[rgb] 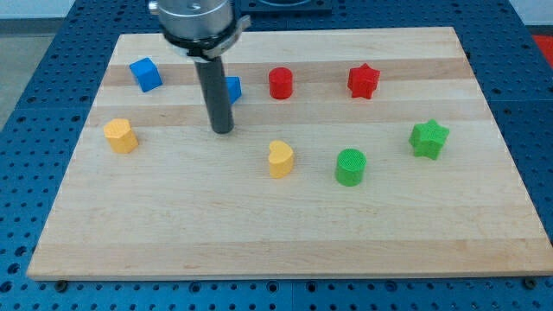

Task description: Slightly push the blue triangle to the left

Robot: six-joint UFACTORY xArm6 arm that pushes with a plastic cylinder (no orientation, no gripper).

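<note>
Blue cube, red star, green cylinder, pale wooden board.

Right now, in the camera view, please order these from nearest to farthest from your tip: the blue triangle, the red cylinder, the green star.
From my tip:
1. Blue triangle, just behind the rod, toward the view's top.
2. Red cylinder, upper right.
3. Green star, far right.

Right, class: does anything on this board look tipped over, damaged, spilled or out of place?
Nothing stands out. All eight blocks sit flat and apart on the wooden board. The only awkward spot: the blue triangle is mostly hidden behind the rod, with my tip just below it.
</note>
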